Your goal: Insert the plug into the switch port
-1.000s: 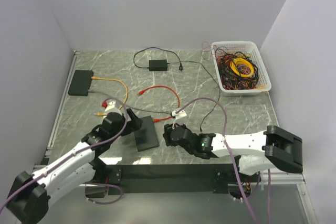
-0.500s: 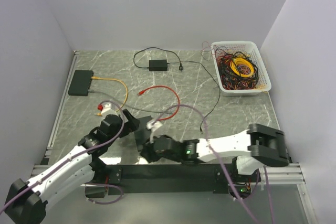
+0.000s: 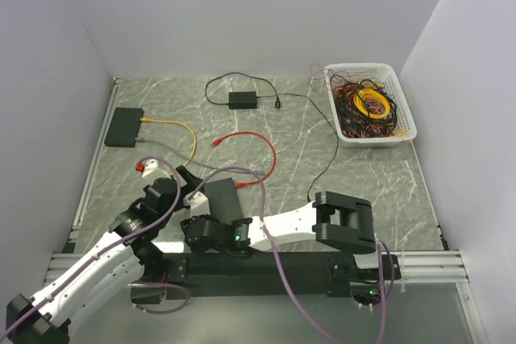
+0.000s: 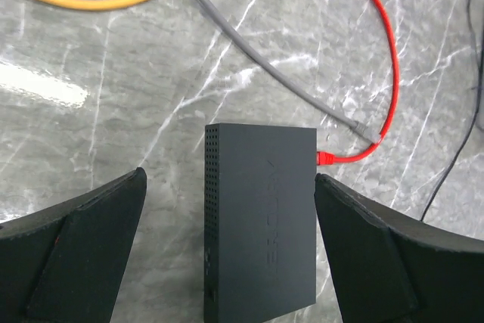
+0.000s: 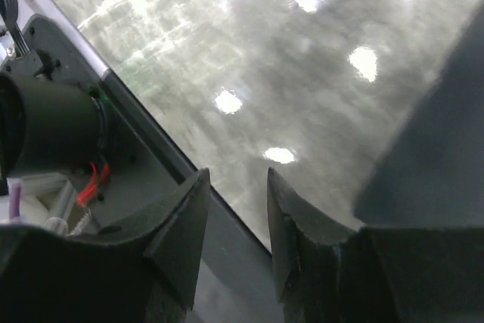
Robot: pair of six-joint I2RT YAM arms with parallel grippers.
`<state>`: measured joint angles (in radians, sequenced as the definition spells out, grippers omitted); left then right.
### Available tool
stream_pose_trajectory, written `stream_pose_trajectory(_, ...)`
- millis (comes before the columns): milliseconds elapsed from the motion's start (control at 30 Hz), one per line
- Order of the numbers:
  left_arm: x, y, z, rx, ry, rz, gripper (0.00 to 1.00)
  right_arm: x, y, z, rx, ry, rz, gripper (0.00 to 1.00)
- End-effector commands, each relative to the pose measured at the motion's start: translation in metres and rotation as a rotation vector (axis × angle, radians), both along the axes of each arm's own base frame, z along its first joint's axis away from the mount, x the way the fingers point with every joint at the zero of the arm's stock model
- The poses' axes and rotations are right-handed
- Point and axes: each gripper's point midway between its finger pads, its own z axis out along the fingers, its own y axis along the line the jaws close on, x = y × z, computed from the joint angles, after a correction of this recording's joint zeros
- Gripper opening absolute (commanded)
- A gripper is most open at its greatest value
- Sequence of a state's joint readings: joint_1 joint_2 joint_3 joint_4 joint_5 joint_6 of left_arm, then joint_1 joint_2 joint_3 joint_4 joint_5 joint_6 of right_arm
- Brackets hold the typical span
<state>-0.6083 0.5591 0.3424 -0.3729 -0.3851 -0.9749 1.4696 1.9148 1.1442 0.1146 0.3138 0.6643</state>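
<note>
Worktop [image 4: 91, 51]: switch [image 4: 261, 240] lies lengthwise, centred between left fingers [image 4: 76, 243], which are wide and empty.
Right fingers [image 5: 178, 225]: narrow gap, empty.
Red plug [image 4: 325, 158]: just beside switch's right edge.

Only writing I can spot is some faint tone-on-tone lettering [image 4: 274, 211] running lengthwise along the top face of the dark switch [image 4: 261, 221]. It's sideways and way too low-contrast to read, sorry. Nothing else is legible.

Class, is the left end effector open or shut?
Open: the left end effector's fingers stand wide apart, with the dark switch between them.
</note>
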Motion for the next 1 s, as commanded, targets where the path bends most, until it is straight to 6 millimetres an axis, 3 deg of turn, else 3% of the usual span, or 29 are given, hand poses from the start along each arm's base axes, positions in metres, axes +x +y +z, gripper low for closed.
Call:
stream_pose_trajectory(0,0.004,0.001,0.023,-0.069,-0.072,0.034,0.99,0.016,0.002,-0.010,-0.044,0.000,-0.111,0.43)
stream_pose_trajectory(33,0.003,0.000,0.023,-0.072,-0.076,0.029,0.99,0.019,0.006,-0.009,-0.045,-0.002,-0.128,0.43)
stream_pose_trajectory(200,0.003,-0.003,0.021,-0.061,-0.065,0.007,0.99,0.033,-0.019,-0.032,-0.113,0.013,-0.232,0.43)
stream_pose_trajectory(333,0.005,0.000,0.022,-0.053,-0.063,0.027,1.00,0.038,-0.049,-0.056,-0.158,0.046,-0.275,0.43)
stream_pose_trajectory(500,0.004,0.006,0.039,-0.090,-0.128,0.056,0.99,0.047,-0.079,-0.073,-0.203,0.054,-0.332,0.43)
stream_pose_trajectory(633,0.004,0.009,0.051,-0.099,-0.168,0.058,0.99,0.060,-0.096,-0.074,-0.212,0.044,-0.378,0.43)
stream_pose_trajectory(967,0.007,0.009,0.048,-0.079,-0.133,0.074,0.99,0.093,-0.134,-0.075,-0.242,0.037,-0.474,0.43)
